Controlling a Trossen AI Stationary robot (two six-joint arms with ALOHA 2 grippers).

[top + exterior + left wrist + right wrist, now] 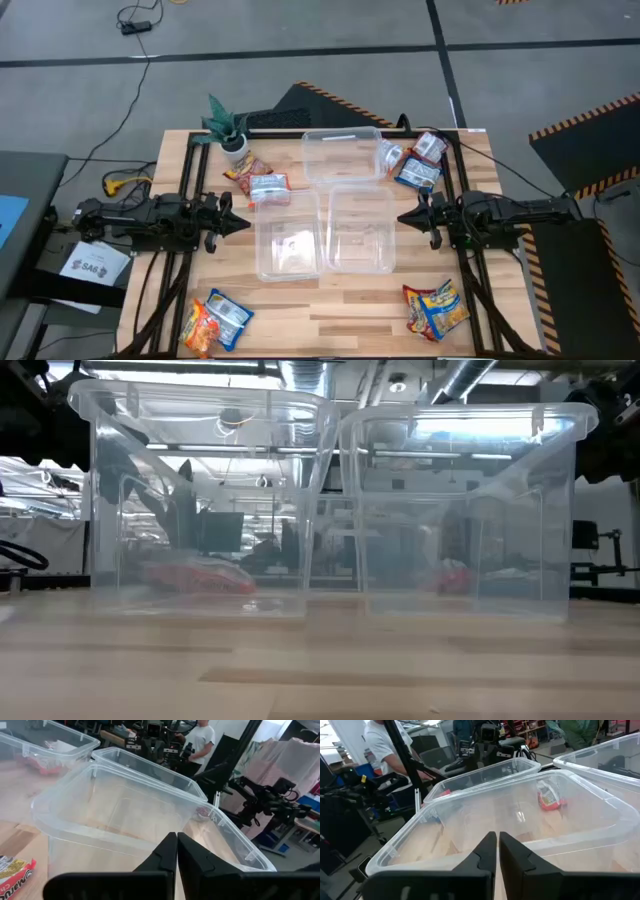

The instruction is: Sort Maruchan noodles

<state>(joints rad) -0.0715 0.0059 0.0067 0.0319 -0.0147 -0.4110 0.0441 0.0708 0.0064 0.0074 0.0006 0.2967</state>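
Note:
Maruchan packets lie flat on the table in four groups. A red-orange packet (pixel 246 170) and a blue-white packet (pixel 268 187) sit near the plant. Blue, red and white packets (pixel 418 170) lie at the far right. An orange and a blue packet (pixel 215 320) lie near left, and yellow-blue and red ones (pixel 435 306) near right. My left gripper (pixel 240 222) (pixel 176 839) is shut and hovers left of the near-left bin. My right gripper (pixel 405 216) (pixel 497 838) is slightly open, right of the near-right bin. Neither holds anything.
Three clear bins stand mid-table: one far (pixel 342 155), two side by side nearer (pixel 288 243) (pixel 360 230). A small potted plant (pixel 228 130) stands at the far left corner. A red packet (pixel 15 872) shows beside the left bin. People stand in the room beyond.

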